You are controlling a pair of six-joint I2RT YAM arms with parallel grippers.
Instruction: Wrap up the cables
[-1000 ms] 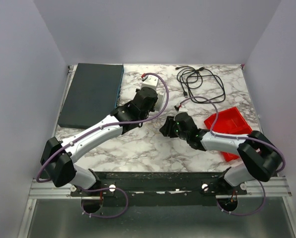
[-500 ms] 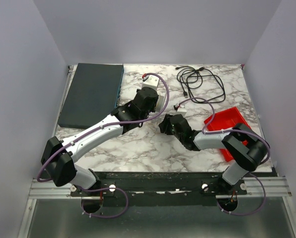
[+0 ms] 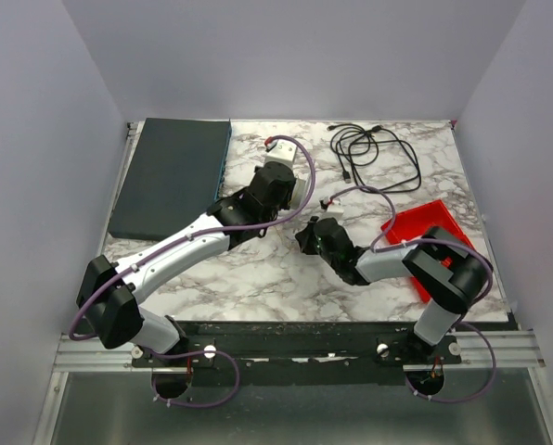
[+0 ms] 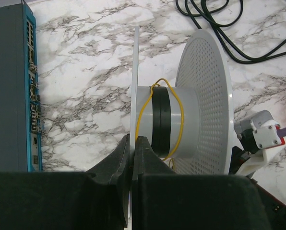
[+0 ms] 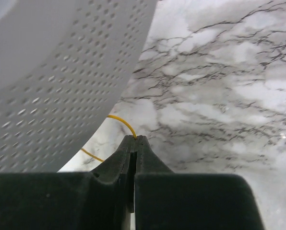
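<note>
Two grippers are sitting close together near the middle of the white marble-pattern table. The left gripper is clamping its black fingers fully down on the thin edge of one flange of the white plastic spool with perforated round flanges, with only the flange's thickness showing between the pads. The spool is held up off the table with its axis lying level, and a black band is running around its pale hub. The thin yellow-orange wire strands are looping loosely around that hub, over the black band, with slack hanging below towards the table.

From the right wrist camera, the right gripper is pinching tight with no gap visible between the pads. One yellow-orange strand is coming out right at the fingertips and arcing back under the perforated flange, and a second bit of strand is showing lower left beside the finger. The gripper is sitting low, just beside the spool's rim.

In the top view, the spool is held a little behind the table's centre with the left arm reaching in from the near left, and the right gripper is just to the near right of it. The wire itself is too fine to make out from above. A flat dark grey rectangular box with a blue edge is lying at the far left. A loosely coiled thick black cord with plugs is lying at the far side, right of centre, a short way from the spool. A red plastic tray is sitting at the right, partly under the right arm.
</note>
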